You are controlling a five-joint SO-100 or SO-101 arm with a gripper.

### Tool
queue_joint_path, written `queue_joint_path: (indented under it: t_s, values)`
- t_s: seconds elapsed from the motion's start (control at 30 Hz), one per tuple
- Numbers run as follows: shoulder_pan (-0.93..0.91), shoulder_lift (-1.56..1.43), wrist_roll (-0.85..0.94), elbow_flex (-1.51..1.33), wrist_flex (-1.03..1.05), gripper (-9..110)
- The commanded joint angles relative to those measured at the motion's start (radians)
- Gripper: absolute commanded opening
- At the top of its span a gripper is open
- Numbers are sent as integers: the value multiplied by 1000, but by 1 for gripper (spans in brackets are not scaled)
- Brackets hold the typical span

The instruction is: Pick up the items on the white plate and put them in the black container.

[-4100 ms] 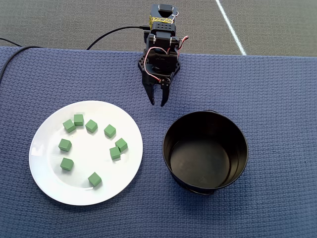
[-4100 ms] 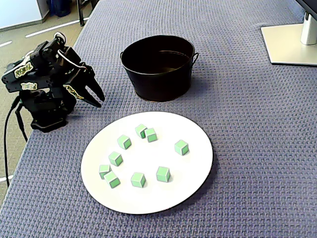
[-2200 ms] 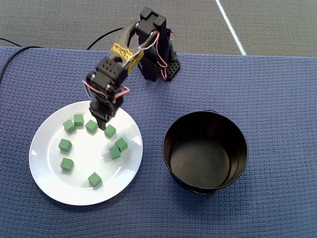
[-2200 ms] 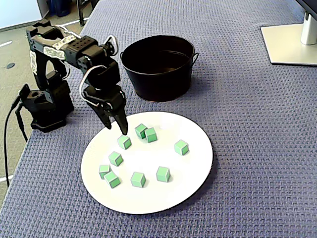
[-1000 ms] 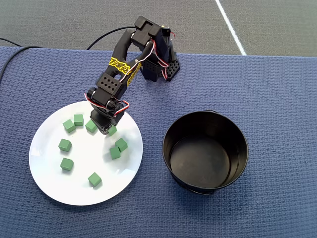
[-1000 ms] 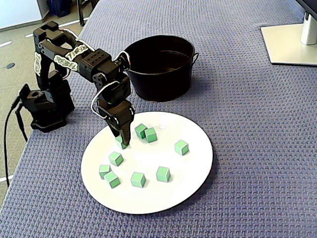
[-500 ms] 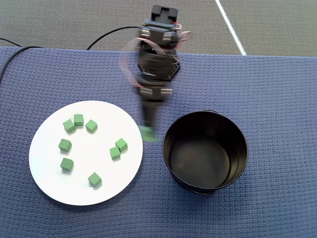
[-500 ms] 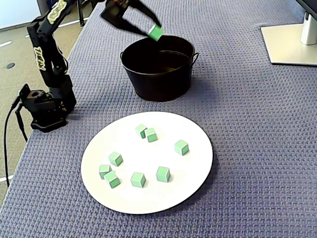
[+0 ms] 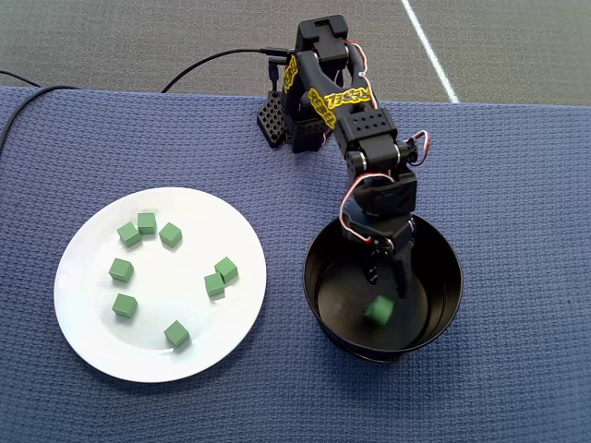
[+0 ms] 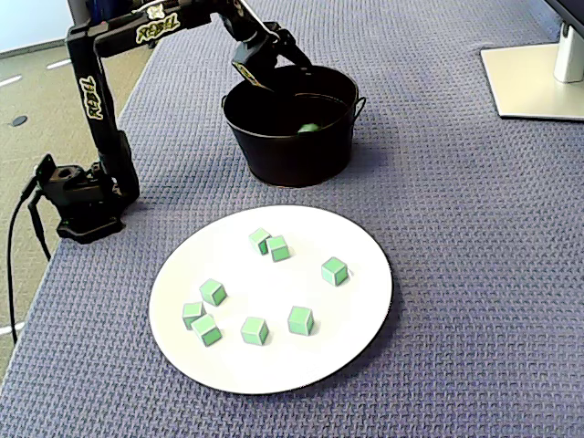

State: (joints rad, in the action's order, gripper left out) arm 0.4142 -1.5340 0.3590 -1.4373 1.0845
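Several small green cubes [image 9: 170, 234] lie scattered on the white plate [image 9: 83, 314] at the left of the overhead view; the fixed view shows the same cubes [image 10: 334, 271] on the plate [image 10: 351, 315] at the front. One green cube [image 9: 378, 310] sits loose inside the black container [image 9: 454, 277], also seen as a green cube [image 10: 309, 128] in the container [image 10: 292, 155]. My gripper [image 9: 388, 277] hangs open over the container's near side, its fingers apart and holding nothing. In the fixed view the gripper [image 10: 285, 73] points down at the container's rim.
The arm's base [image 10: 82, 196] stands at the cloth's edge, with a black cable [image 9: 203, 65] trailing off it. A white monitor foot [image 10: 534, 82] sits at the far right of the fixed view. Blue woven cloth covers the table.
The gripper closed on a cube on the plate, lifted it, swung to the black container and opened. That cube now lies inside the container.
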Motion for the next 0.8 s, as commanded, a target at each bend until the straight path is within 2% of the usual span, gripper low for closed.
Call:
queue_joint_path:
  t_s: [0.0,0.07,0.17,0.23,0.3,0.4,0.47,0.6,0.77]
  values:
    - [-40,-78,-37,166,106,22]
    - [-103,-106,-12,288,184,22]
    - [-272,-169,164,341,232,21]
    - [-405,-201,365,262,229,19]
    - [-520,-221,653,110,175,19]
    - [-635,-239,868,-123,51,19]
    - [-657,-247,894,-245,5,18]
    - [-643,-250,824,-466,-163,18]
    - [-627,-252,793,-598,-264,20]
